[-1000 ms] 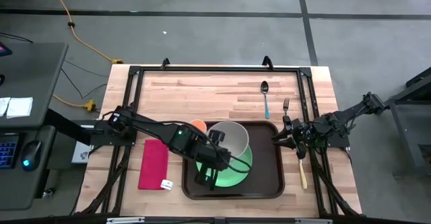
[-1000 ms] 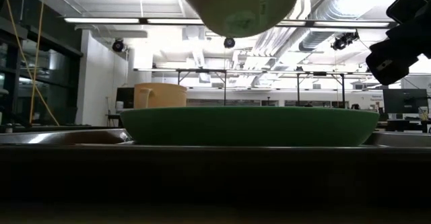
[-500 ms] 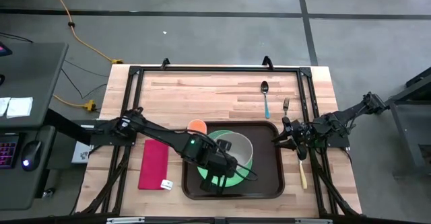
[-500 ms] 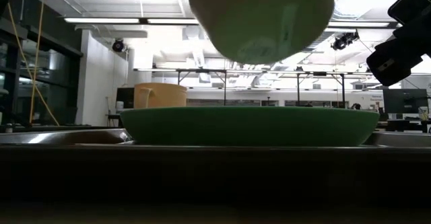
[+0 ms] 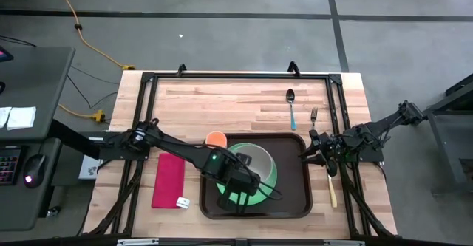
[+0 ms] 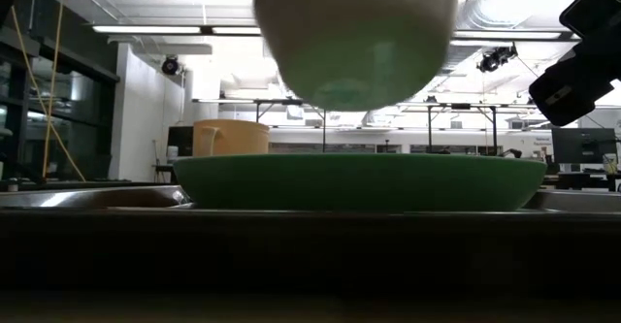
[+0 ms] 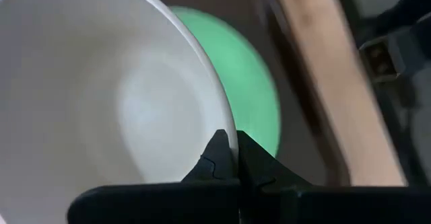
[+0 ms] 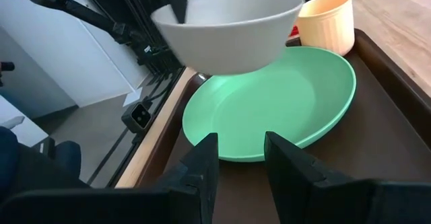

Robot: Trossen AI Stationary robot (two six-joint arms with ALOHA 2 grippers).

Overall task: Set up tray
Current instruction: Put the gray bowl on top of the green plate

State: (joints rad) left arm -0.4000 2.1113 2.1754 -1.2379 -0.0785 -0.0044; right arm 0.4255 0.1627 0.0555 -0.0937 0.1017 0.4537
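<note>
While the left tool grips a white bowl over the green plate, the dark brown, raised-rim tray lies flat; right tool released.

A round white bowl hangs above a round green plate. An orange cup sits in the tray; a red cloth, spoon and fork lie on the wooden desk.

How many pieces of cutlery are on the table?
3. Spoon and fork lie beyond the tray; a pale-handled piece, partly hidden by the right arm, lies right of it.
</note>
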